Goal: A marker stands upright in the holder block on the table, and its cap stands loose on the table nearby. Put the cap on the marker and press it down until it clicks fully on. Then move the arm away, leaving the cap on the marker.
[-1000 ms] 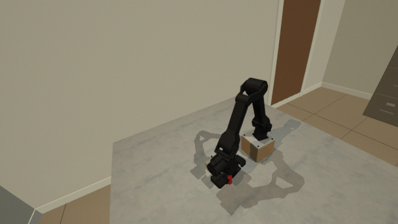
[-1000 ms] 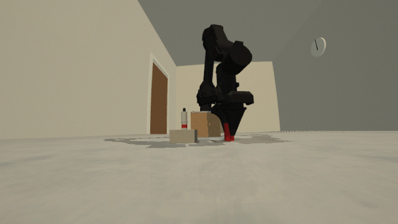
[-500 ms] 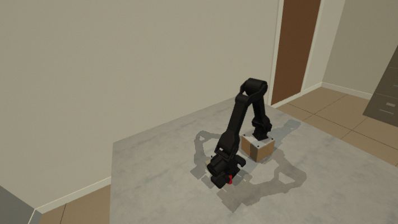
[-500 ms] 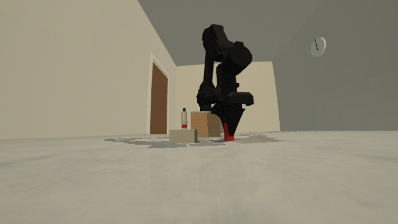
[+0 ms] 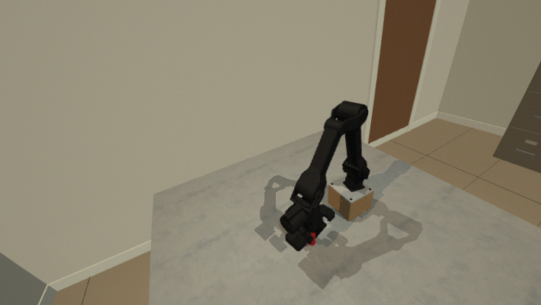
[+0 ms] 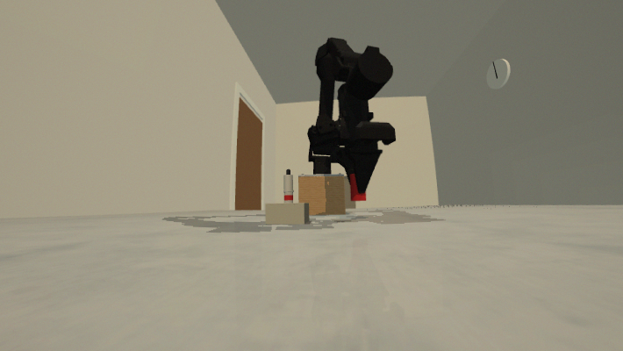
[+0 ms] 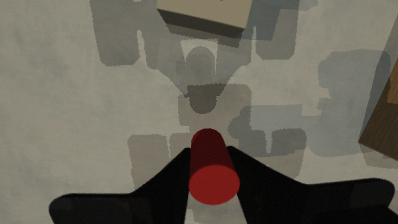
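The red cap is upright between the fingers of my gripper, which is shut on it. The cap's lower end is a little above the table. The marker, white with a red band and a dark tip on top, stands upright in the beige holder block. In the exterior view the marker is left of the cap. In the wrist view the block is at the top edge and the marker is out of view. The arm hides the marker in the top view.
The arm stands on a wooden base block, behind the holder block in the exterior view and at the right edge of the wrist view. The grey table carries shadows of the arm.
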Available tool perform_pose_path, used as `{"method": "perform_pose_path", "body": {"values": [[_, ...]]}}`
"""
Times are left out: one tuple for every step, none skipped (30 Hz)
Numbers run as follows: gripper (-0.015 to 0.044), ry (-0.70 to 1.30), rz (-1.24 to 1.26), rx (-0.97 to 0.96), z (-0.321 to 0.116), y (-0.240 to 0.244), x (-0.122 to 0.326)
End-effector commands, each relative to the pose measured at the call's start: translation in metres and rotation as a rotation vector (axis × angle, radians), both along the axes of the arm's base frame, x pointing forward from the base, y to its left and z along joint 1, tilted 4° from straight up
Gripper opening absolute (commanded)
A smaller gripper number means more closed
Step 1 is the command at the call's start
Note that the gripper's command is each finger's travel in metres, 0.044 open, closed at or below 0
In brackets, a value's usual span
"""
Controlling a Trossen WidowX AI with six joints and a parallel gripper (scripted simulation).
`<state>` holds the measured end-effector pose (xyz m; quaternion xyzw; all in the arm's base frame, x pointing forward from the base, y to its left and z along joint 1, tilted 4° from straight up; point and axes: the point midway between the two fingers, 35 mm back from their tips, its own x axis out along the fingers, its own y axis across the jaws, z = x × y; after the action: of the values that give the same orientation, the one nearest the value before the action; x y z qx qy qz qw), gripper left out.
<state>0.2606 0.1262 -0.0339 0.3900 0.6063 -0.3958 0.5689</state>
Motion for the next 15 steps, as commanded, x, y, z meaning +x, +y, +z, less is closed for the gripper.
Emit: {"method": "perform_pose_path", "body": {"values": [[0.0000,-0.011,-0.002,0.001,0.016,0.000,0.002],[0.0000,-0.011,-0.002,0.001,0.018,0.000,0.002],[0.0000,-0.011,-0.002,0.001,0.021,-0.001,0.002],[0.0000,-0.011,-0.002,0.001,0.023,-0.001,0.002],[0.0000,-0.011,-0.002,0.001,0.025,-0.001,0.002],[0.0000,-0.011,-0.002,0.001,0.025,-0.001,0.002],[0.0000,-0.011,-0.002,0.001,0.025,-0.001,0.002],[0.0000,-0.011,-0.002,0.001,0.025,-0.001,0.002],[0.0000,-0.012,-0.002,0.001,0.025,-0.001,0.002],[0.0000,-0.012,-0.002,0.001,0.026,-0.003,0.003],[0.0000,-0.012,-0.002,0.000,0.027,-0.005,0.004],[0.0000,-0.012,-0.002,0.000,0.028,-0.008,0.006],[0.0000,-0.013,-0.002,0.000,0.029,-0.010,0.008],[0.0000,-0.013,-0.002,0.000,0.031,-0.013,0.010],[0.0000,-0.013,-0.002,-0.001,0.032,-0.016,0.012]]}}
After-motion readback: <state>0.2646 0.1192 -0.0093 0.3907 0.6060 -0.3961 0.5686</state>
